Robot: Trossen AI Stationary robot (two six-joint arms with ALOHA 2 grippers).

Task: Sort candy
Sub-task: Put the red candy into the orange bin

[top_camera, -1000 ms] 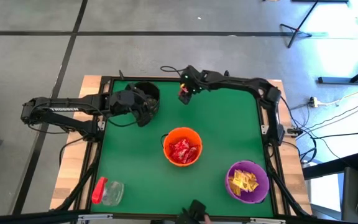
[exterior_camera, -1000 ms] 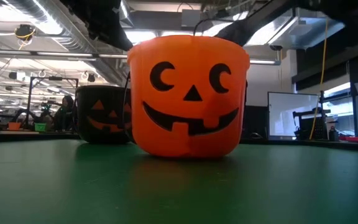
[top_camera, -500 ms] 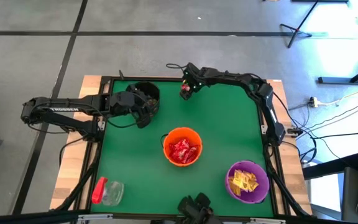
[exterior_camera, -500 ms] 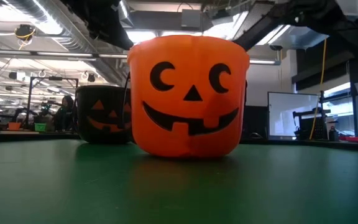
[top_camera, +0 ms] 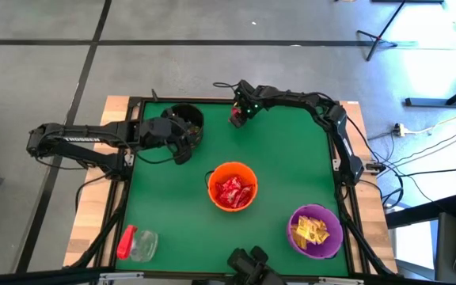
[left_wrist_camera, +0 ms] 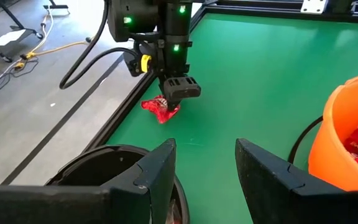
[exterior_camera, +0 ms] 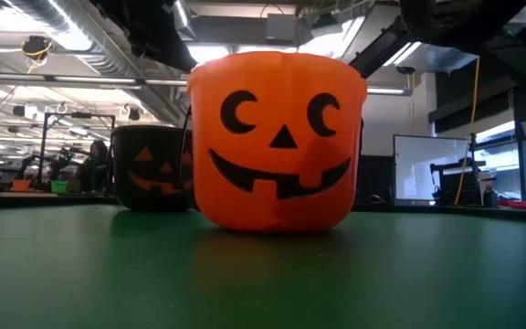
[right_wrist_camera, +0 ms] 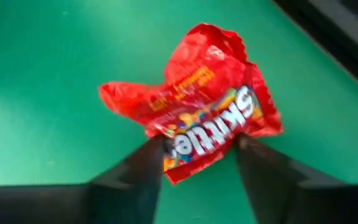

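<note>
Since a second ago our right gripper (top_camera: 236, 117) has come down at the table's twelve o'clock edge, its fingers now closing around a red candy packet (right_wrist_camera: 194, 127) without yet pinching it. Our left gripper (top_camera: 182, 141) stays over the black bucket (top_camera: 187, 116) at ten o'clock, fingers parted, empty. We see the green table (top_camera: 291, 166), with workbenches in the room behind. The packet's long axis runs about two to eight o'clock between the fingers.

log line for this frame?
right gripper: closing around red candy packet, far edge | left gripper: open, over black bucket
</note>
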